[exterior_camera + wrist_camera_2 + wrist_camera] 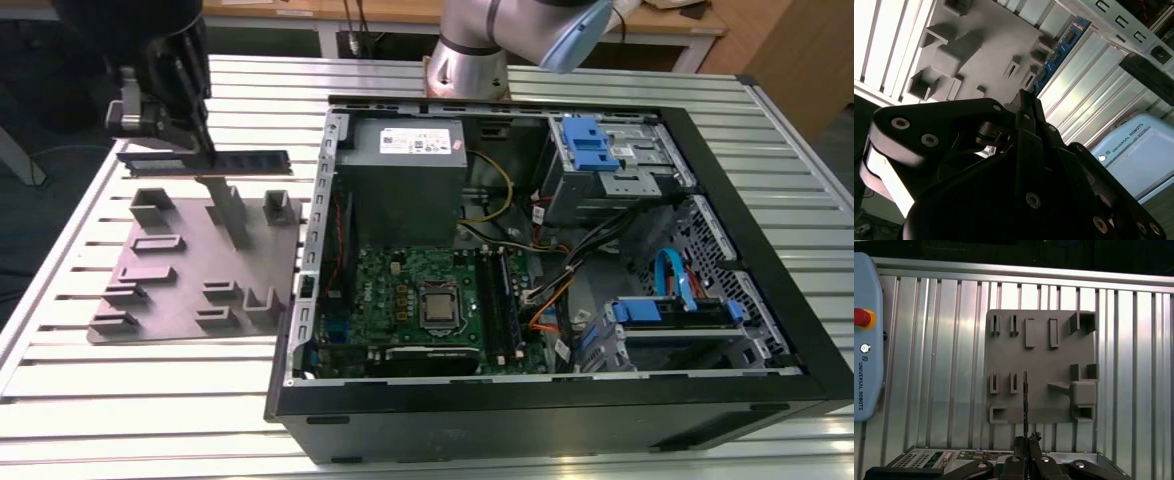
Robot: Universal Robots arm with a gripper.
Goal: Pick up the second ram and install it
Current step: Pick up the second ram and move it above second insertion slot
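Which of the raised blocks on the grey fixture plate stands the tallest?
The narrow upright post near the plate's middle; it rises clearly above the low blocks around it.

The ribbed aluminium tabletop (134, 390) carries a grey fixture plate (187, 262) toward the exterior view's left and, just beside it, an open computer case (534, 425).

Fixture plate (187, 265) on tabletop (134, 400), exterior view's left; open computer case (534, 410) just beside, right. Motherboard (387, 290) in case, near side; power supply (400, 160) behind. Second ram (247, 158) in pincer (198, 150), above plate's far end.
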